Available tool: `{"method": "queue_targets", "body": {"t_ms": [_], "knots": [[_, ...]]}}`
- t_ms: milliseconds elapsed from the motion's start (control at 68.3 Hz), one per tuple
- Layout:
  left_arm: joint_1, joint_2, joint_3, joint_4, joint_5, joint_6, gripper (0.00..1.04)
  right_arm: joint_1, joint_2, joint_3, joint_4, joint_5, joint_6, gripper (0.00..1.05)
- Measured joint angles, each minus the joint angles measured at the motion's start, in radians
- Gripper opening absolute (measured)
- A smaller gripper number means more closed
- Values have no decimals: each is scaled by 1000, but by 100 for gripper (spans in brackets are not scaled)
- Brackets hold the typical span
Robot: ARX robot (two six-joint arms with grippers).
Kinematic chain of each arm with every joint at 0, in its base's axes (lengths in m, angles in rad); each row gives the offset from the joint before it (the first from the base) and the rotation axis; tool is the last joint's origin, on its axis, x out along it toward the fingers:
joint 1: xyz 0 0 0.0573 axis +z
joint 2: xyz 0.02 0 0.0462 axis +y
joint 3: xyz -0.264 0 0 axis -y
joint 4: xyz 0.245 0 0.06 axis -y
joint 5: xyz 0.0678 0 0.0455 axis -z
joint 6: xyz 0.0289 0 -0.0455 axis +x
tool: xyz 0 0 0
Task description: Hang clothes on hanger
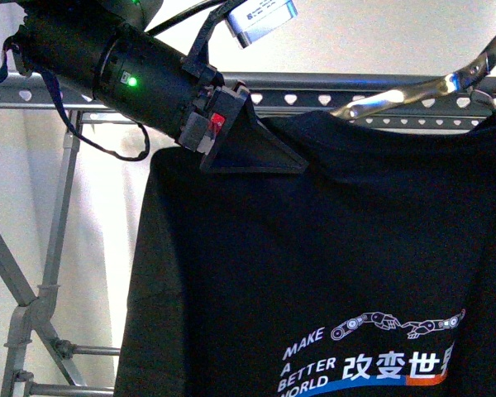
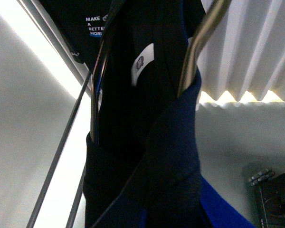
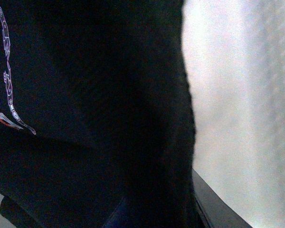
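The clothes (image 1: pixel 314 248), a black T-shirt with a white "MAKE A BETTER WORLD" print (image 1: pixel 372 360), hang spread in front of the rack's grey rail (image 1: pixel 331 87) with heart-shaped holes. My left gripper (image 1: pixel 256 153) is shut on the shirt's upper left shoulder, just below the rail. In the left wrist view, dark cloth (image 2: pixel 147 156) is bunched over the left gripper (image 2: pixel 166 190), and the neck label (image 2: pixel 142 61) shows. In the right wrist view the shirt (image 3: pixel 95 118) fills the left part of the picture and covers the right gripper (image 3: pixel 166 199), which is shut on it.
The rack's grey crossed legs (image 1: pixel 62 215) stand at the left. Shiny silver metal bars (image 1: pixel 413 91) slant across the rail at the upper right, above the shirt's collar; two such bars (image 2: pixel 194 57) run into the cloth in the left wrist view. A pale curtain hangs behind.
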Motion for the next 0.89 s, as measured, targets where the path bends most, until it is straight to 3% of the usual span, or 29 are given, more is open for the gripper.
{"method": "queue_targets", "body": {"t_ms": [513, 718, 776, 893], "knots": [[1, 0, 4, 0, 8, -1, 97, -6, -90, -134, 18, 27, -34, 10], [1, 0, 4, 0, 8, -1, 98, -5, -82, -224, 71, 60, -58, 10], [-2, -13, -69, 180, -53, -103, 98, -5, -79, -233, 84, 60, -59, 10], [1, -30, -295, 704, -261, -554, 98, -11, -77, -238, 100, 53, -54, 10]]}}
